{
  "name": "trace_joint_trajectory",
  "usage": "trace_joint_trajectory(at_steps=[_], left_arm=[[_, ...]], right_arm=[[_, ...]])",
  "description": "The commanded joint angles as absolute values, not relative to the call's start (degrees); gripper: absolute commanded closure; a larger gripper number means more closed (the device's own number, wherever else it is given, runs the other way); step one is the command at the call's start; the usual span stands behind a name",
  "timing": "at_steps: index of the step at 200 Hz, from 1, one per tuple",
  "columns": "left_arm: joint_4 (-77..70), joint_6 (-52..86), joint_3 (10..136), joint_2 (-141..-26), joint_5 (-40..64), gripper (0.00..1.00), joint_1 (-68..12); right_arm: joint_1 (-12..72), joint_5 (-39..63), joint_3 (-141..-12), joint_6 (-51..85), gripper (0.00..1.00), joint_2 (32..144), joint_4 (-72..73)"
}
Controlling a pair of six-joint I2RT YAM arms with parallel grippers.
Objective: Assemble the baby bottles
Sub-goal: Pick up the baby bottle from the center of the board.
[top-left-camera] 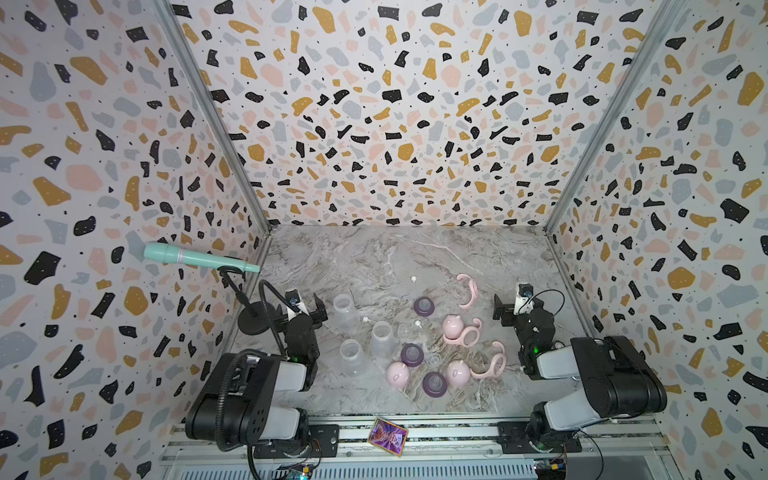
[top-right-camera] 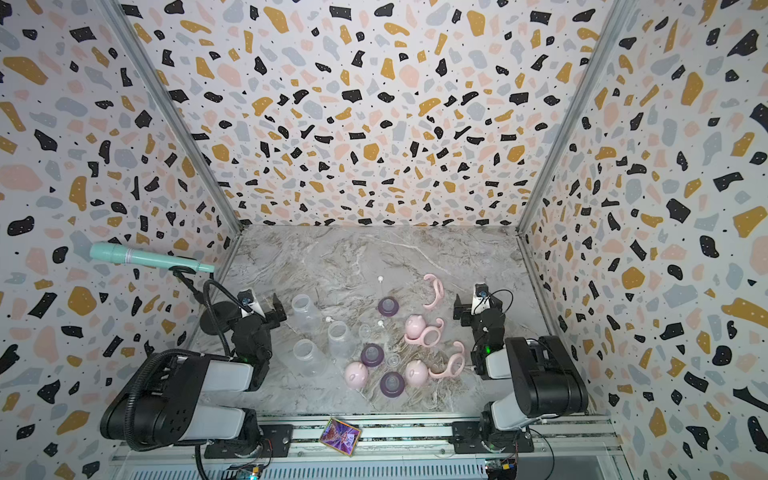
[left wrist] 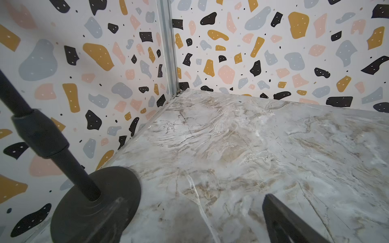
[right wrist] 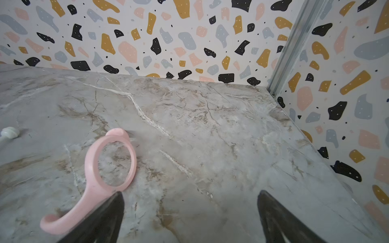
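Far left: teal microphone (top-left-camera: 199, 257) on a black stand. Left claw (top-left-camera: 306, 308) spread wide, nothing in it, low over the tabletop (top-left-camera: 374, 257). Just beside it are three clear bottles (top-left-camera: 345, 309), mouths uncovered. Mid-tabletop: three purple teat rings (top-left-camera: 424, 306) and three pink dome caps (top-left-camera: 398, 374), loose and intermixed. Next, three pink collars (top-left-camera: 469, 291), one lying against a cap. Right claw (top-left-camera: 515, 305) wide open, empty. In the right wrist view one finger (right wrist: 101, 218) overlaps a collar's handle; contact unclear.

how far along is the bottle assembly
Done: nothing. Three clear plastic bottles are bare; purple teat rings, pink eared dome caps and pink two-handled collars lie loose on the marble table. In hand: nothing, left gripper and right gripper open, empty. Left: all three assemblies.
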State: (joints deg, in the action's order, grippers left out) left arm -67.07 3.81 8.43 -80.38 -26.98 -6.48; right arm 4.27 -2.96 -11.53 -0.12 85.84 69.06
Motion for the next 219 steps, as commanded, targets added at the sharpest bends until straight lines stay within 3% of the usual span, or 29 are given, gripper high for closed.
trace_joint_trajectory(at_steps=[1, 219], left_arm=[[-69.8, 3.93, 8.53, -79.8, -27.64, 0.0, -6.67], [-70.28, 3.8, 8.26, -79.21, -28.24, 0.0, -6.62]], right_arm=[[4.62, -3.54, -12.39, -0.43, 0.01, 85.13, 70.07], [4.39, -3.58, -12.28, -0.15, 0.01, 84.92, 70.39]])
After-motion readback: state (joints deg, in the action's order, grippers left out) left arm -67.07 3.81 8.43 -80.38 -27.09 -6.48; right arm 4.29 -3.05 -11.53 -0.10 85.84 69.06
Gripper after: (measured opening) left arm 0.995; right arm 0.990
